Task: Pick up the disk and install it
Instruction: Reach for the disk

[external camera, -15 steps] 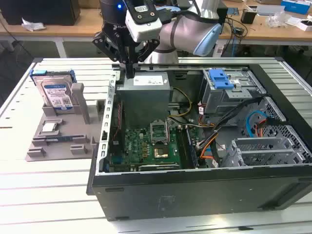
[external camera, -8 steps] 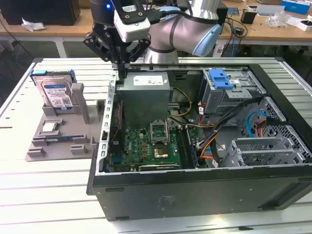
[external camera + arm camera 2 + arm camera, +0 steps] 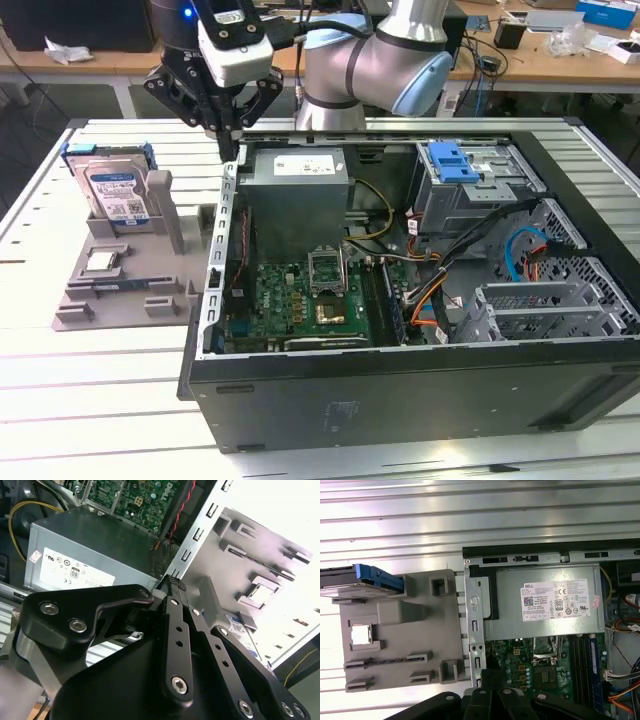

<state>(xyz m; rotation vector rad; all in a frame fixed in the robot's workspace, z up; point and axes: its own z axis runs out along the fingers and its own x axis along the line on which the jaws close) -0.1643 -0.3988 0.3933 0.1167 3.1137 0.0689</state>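
Your gripper (image 3: 229,148) hangs empty, jaws seemingly together; spread them and centre squarely over the upright disk (image 3: 116,192) before descending.

My end effector (image 3: 492,677) hangs above the computer case's metal side wall (image 3: 472,625), right at the motherboard's (image 3: 540,665) edge. The grey power-supply box (image 3: 545,605) lies just beyond it, inside the case. Outside the wall, a grey fixture (image 3: 420,640) sits on the slatted surface (image 3: 470,510). The disk (image 3: 365,577) stands on edge at that fixture's farthest corner, well apart from the end effector.
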